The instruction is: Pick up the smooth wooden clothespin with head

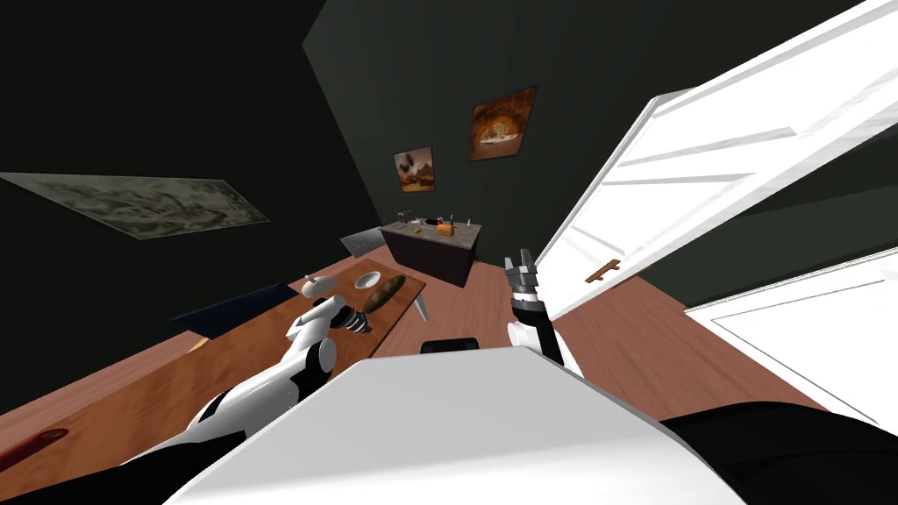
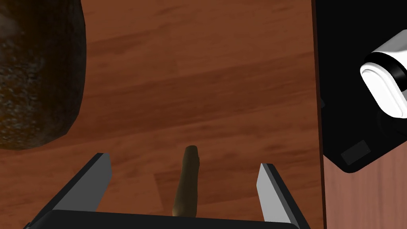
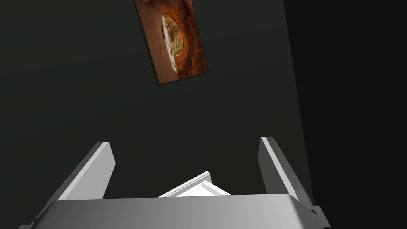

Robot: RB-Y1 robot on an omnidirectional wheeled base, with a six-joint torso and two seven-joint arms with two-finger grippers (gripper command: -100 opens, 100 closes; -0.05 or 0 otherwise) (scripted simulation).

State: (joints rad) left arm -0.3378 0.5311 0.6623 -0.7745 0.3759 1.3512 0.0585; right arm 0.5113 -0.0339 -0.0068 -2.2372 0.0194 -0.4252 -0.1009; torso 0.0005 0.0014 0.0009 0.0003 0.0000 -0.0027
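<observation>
**A:** Where is the clothespin?

**B:** The clothespin point(image 2: 186, 187), a slim brown peg with a rounded head, lies flat on the table point(image 2: 198, 79). It sits between the fingers of the left gripper point(image 2: 183, 161), touching neither, with its head pointing away from the gripper's body.

**A:** Is it gripped?

**B:** No. The fingers are spread wide with a clear gap on each side of the peg. The reach looks done. What seems to be left is closing on the peg and lifting it.

**A:** How is the arm posed?

**B:** The left arm stretches forward over the table on the left, hand angled down, close to the table's right edge. A dark loaf point(image 2: 35, 71) lies just beyond the hand, and a bowl point(image 1: 367, 280) sits farther off.

**A:** And the other arm?

**B:** The right gripper point(image 1: 523, 263) is raised at the right, near a white door point(image 1: 702, 175). Its fingers are spread and hold nothing.
</observation>
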